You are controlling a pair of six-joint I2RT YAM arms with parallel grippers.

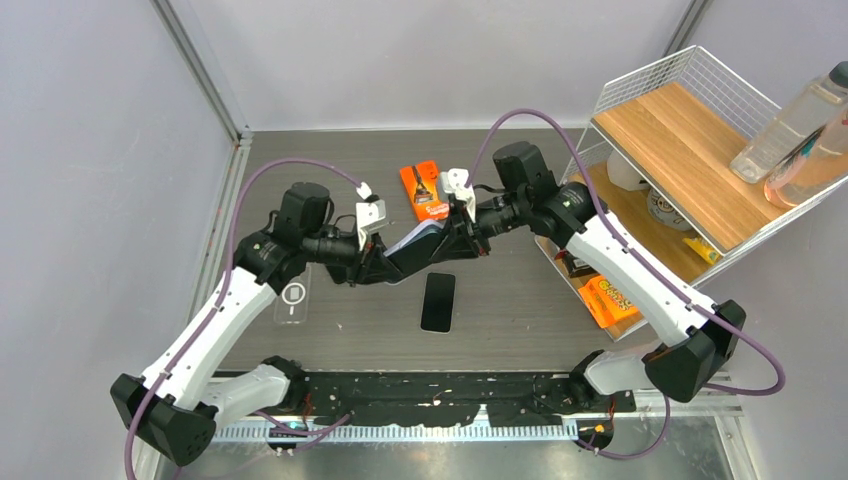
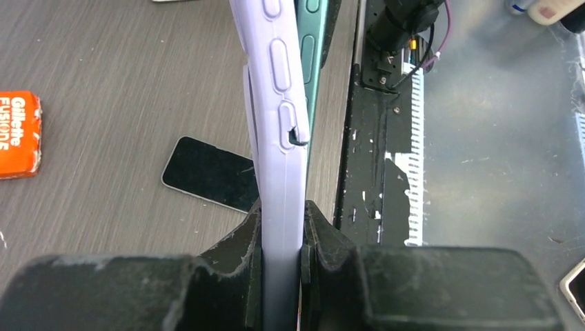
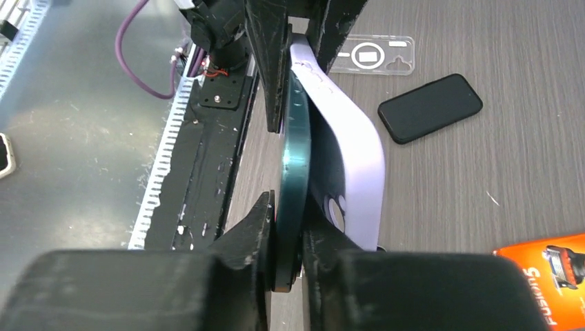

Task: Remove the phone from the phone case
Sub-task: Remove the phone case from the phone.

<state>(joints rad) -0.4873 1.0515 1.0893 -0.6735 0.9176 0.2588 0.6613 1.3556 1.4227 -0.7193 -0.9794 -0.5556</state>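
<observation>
Your left gripper (image 2: pixel 281 222) was clamped on the case (image 2: pixel 276 110), a soft, matte lilac shell with raised side buttons. Your right gripper (image 3: pixel 286 217) pinched the phone (image 3: pixel 295 148), a thin, glossy teal slab with a rounded edge. Both hung mid-air over the table's centre, with the case bowed away from the phone at the right gripper's end. That slick edge could have slipped from your right pinch if you pulled hard against a corner not yet freed, dropping the phone toward the black handset (image 1: pixel 437 301) at 6 o'clock. The nicked button cut-out might also have torn.
</observation>
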